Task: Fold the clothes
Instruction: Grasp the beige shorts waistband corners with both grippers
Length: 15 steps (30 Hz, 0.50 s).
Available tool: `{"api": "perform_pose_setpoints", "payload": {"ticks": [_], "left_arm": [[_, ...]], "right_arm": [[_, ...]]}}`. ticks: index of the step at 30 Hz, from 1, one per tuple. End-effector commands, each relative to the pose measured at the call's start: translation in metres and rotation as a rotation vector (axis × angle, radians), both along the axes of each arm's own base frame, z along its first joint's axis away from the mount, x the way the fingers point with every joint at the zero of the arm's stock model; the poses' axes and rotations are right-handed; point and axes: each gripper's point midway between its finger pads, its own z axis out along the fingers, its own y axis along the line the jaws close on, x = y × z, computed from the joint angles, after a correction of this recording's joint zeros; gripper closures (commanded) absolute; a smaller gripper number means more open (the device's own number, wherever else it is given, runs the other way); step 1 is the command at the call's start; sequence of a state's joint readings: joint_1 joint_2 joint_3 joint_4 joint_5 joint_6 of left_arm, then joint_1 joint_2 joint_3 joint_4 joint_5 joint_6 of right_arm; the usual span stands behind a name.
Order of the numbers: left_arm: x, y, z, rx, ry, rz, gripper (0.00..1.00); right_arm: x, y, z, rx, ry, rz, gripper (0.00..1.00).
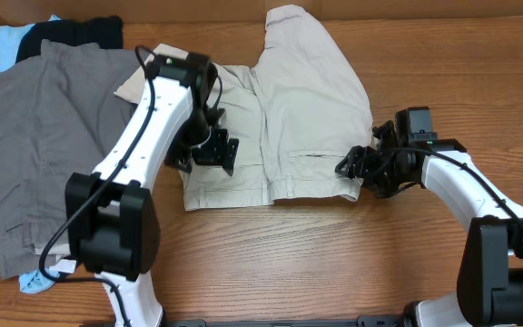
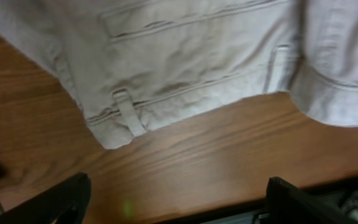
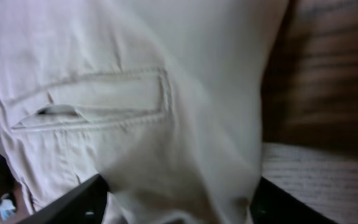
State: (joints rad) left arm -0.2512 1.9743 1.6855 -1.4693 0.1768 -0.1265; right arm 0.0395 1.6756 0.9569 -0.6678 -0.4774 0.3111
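The beige khaki shorts lie flat in the middle of the table, waistband toward the front edge. My left gripper hovers over their left part. In the left wrist view the shorts show a belt loop and a waistband corner, and the left gripper is open and empty over bare wood. My right gripper is at the shorts' right waistband corner. In the right wrist view the right gripper has its fingers wide apart with a fold of the shorts between them, below a back pocket.
Gray shorts lie spread at the left, over a black garment and a light-blue one. The wooden table shows bare wood in front of the shorts and at the right.
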Motion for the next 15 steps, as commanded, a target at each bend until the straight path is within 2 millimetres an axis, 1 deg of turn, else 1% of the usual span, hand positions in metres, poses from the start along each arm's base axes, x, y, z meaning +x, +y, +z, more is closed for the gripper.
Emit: {"api": "perform_pose_setpoints", "payload": {"ticks": [1,3,6,8,10,12,15], "left_arm": [[-0.017,0.018,0.014,0.050,-0.060,0.108,0.08],[-0.027,0.023,0.006,0.072,-0.072,0.148,0.07],[-0.034,0.040,-0.008,0.143,-0.111,0.229,0.04],[-0.036,0.048,-0.017,0.171,-0.122,0.272,0.04],[-0.036,0.058,-0.028,0.200,-0.125,0.305,0.00],[-0.036,0.066,-0.042,0.214,-0.134,0.326,0.00],[-0.033,0.070,-0.059,0.192,-0.151,0.374,0.00]], "right_arm": [[0.004,0.003,0.002,0.017,-0.018,0.004,0.28],[0.006,0.003,0.003,0.018,-0.029,0.005,0.28],[0.007,0.003,0.003,0.018,-0.035,0.007,0.27],[0.007,0.003,0.003,0.017,-0.037,0.009,0.27],[0.007,0.003,0.003,0.014,-0.046,0.024,0.27],[0.007,0.003,0.003,0.012,-0.048,0.026,0.27],[0.008,0.003,0.004,0.012,-0.053,0.026,0.28]]}}
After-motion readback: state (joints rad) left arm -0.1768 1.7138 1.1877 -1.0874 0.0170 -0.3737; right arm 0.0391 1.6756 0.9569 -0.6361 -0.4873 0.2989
